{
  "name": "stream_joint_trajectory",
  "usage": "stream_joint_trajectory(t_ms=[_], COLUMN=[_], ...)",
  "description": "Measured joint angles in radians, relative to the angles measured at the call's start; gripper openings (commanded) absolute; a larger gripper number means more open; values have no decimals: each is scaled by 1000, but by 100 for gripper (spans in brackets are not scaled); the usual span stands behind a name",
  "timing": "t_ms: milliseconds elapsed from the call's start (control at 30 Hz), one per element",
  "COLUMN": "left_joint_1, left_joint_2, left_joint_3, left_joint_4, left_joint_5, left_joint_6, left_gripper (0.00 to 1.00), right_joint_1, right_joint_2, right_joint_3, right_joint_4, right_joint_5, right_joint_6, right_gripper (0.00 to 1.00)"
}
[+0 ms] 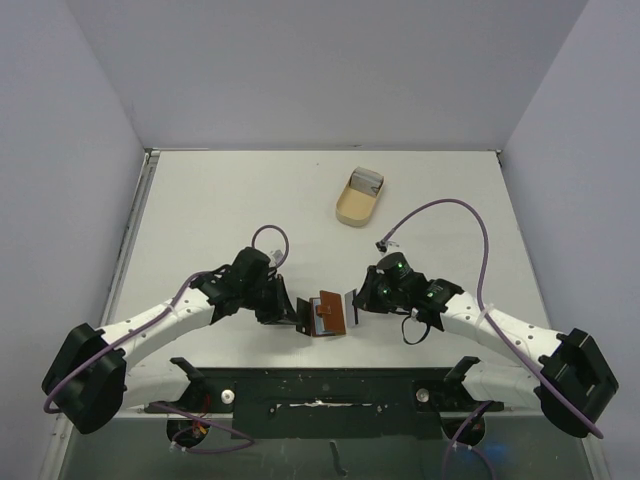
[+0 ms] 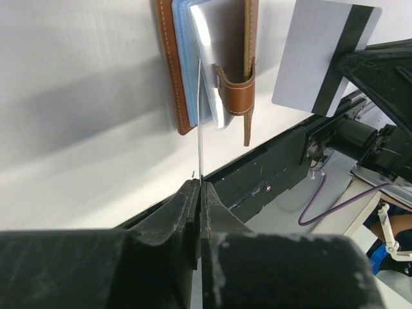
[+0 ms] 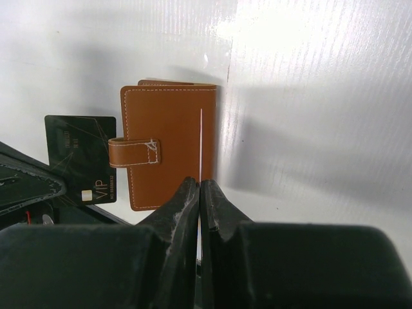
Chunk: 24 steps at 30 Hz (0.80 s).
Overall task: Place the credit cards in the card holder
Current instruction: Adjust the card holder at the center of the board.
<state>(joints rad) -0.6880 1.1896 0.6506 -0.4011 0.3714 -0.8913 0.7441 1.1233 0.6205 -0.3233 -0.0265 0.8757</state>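
Note:
The brown card holder (image 1: pixel 330 314) lies near the table's front edge between my two grippers, with its strap (image 3: pixel 134 152) across it. In the left wrist view the holder (image 2: pixel 174 71) shows blue and pale card edges (image 2: pixel 193 58) inside. My left gripper (image 1: pixel 293 315) is shut on a dark "VIP" card (image 3: pixel 80 158), which is edge-on in its own view (image 2: pixel 200 122), just left of the holder. My right gripper (image 1: pixel 358 303) is shut on a pale card with a dark stripe (image 2: pixel 322 58), which is edge-on (image 3: pixel 201 141) over the holder's right side.
A tan oval tray (image 1: pixel 358 200) stands at the back, right of centre, with a grey object (image 1: pixel 368 180) in it. The dark base rail (image 1: pixel 330 400) runs along the near edge just in front of the holder. Grey walls close in both sides.

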Motion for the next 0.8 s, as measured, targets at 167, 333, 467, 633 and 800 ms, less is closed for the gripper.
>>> stream_joint_trajectory(t_ms=[167,333,467,633,800], left_joint_1=[1,1,2,3,3], left_joint_2=[13,38,55,80,105], left_joint_3=[-43,-64,-69,-83,-109], left_joint_4=[34,71,109,156,187], left_joint_5=[22,40,53,60,65], left_joint_6=[-6,-16,-21,-24,-32], left_gripper=[0,0,0,0,0], right_joint_1=[4,4,4,4,5], right_joint_2=[3,4,11,17,17], right_joint_3=[-4,-6,-10,-16,-16], right_joint_4=[9,17,26,33,38], right_joint_5=[0,-2,-4,-8,-8], right_joint_6=[0,0,0,1,3], right_gripper=[0,0,0,0,0])
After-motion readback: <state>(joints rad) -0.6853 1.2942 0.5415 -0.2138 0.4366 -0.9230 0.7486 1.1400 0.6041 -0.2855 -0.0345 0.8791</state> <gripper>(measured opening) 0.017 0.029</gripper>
